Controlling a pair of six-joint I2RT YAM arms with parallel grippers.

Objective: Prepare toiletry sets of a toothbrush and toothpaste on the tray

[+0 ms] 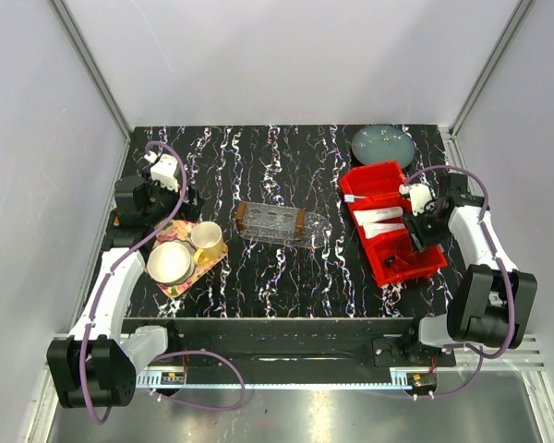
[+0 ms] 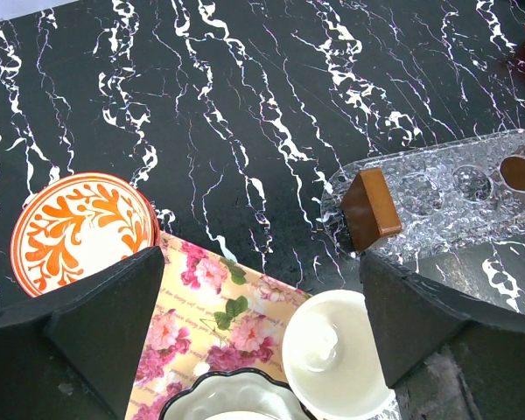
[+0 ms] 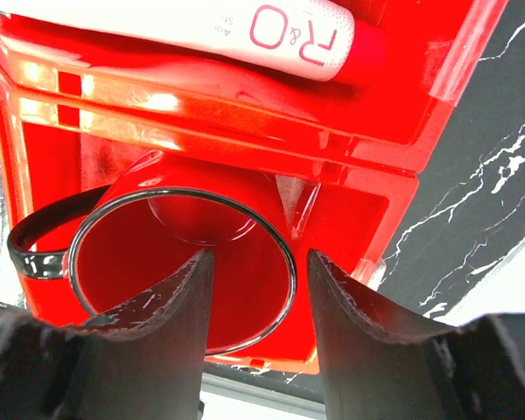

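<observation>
Right fingers parted over red bin compartment; tray well apart.

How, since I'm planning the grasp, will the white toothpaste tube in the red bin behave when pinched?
The toothpaste tube looks small and slim, so probably light. Its smooth rounded skin may slip or dent. Lying flat in the red bin, it seems unlikely to roll.

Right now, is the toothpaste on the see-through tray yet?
No, the white toothpaste tubes lie inside the red bin, while the clear tray sits apart from it with no tube in it.
</observation>
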